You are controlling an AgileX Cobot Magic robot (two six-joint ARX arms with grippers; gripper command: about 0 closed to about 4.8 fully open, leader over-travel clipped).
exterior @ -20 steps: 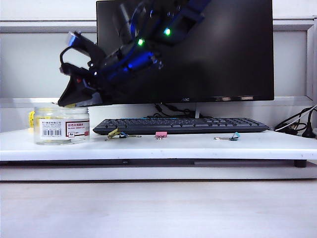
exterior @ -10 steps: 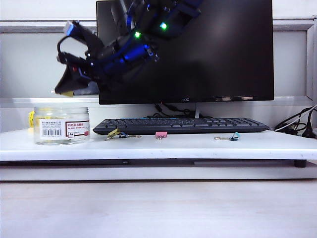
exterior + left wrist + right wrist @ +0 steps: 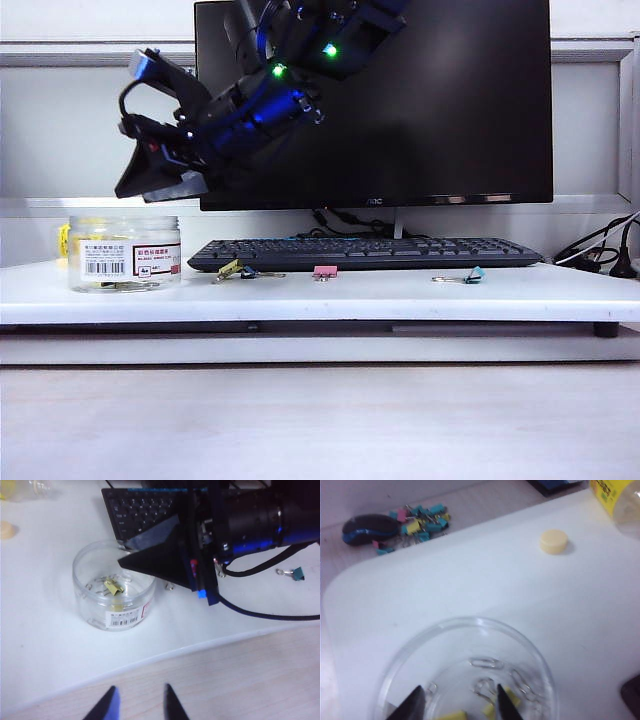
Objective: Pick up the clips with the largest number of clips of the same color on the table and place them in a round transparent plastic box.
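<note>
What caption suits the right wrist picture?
Open right gripper above the round clear plastic jar holding small yellow binder clips.

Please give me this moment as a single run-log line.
right gripper: open, empty, above jar | left gripper: open, empty, off the shelf | yellow clips: in jar | one yellow clip: by keyboard

Clear round transparent plastic box standing upright and lidless at the exterior view's left on the white table, yellow clips lying inside, another yellow clip out by the keyboard.
</note>
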